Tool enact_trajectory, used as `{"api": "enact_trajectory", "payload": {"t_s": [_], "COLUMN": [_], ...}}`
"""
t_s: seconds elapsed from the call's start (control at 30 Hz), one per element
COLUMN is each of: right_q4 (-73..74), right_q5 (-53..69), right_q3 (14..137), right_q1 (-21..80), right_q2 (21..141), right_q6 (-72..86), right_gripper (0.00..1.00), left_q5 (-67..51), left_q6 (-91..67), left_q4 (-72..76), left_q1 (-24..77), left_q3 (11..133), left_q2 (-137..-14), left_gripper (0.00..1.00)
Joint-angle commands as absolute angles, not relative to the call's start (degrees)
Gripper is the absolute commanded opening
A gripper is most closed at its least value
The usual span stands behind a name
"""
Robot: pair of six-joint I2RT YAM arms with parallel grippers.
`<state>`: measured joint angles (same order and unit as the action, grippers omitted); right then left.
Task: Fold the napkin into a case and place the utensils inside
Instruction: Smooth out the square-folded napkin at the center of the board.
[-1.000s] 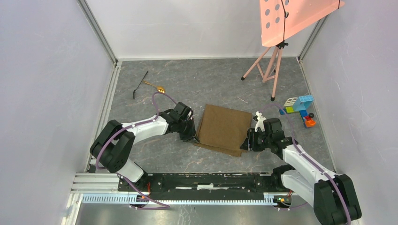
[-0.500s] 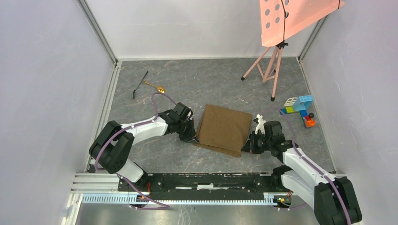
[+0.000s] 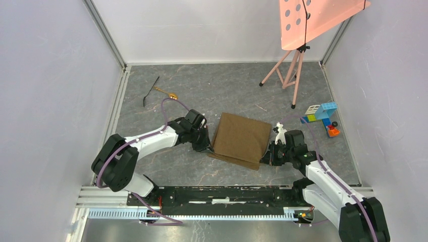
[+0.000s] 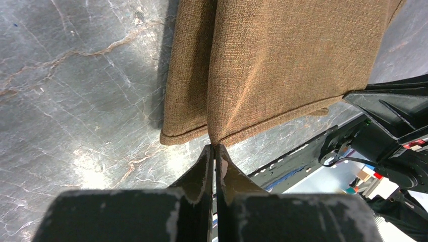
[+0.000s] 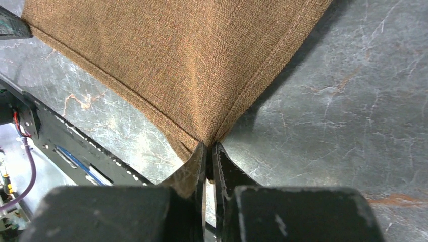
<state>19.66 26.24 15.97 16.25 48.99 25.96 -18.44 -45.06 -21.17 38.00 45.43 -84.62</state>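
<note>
Between left tool (image 3: 208,147) and right tool (image 3: 264,157), napkin (image 3: 241,137), one corner in each

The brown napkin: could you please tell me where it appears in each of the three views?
Top external: napkin at centre, between left pincer and right pincer.
Left wrist: upper centre and right, corner pinched by the left pincer.
Right wrist: upper left and centre, corner pinched by the right pincer.
Shared landmark: the black rail, beyond the napkin's pinched edge.
</note>
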Motion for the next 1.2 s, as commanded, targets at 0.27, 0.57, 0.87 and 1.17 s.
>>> {"api": "enact_trajectory", "payload": {"t_s": [0.27,0.57,0.87,1.17], "right_q4": [19.22,17.49,15.2,15.03], "right_q5": [29.73,30.94,30.31,28.93], "right_q3": [17.25,16.07,15.2,14.93], "right_q1": [16.34,17.35,19.44,20.47], "right_q2": [48.01,48.49,49.56,50.45], "right_q6": [28.1,28.94,30.65,30.51], "right_gripper": [0.0,0.0,0.0,0.0], "left_q5": [-15.12,-14.51,-14.0,-13.27], "left_q6": [-39.87,-38.95,-38.53,-37.76], "left_q4": [-24.6,-24.87,-24.34,-25.04], "left_q1": [36.99,36.67,36.47,36.13], "left_q3": [47.2,46.32,45.53,45.11], "left_q2": [-82.16,-82.63,-83.84,-84.27], "left_gripper": [0.02,0.02,0.02,0.02]}}
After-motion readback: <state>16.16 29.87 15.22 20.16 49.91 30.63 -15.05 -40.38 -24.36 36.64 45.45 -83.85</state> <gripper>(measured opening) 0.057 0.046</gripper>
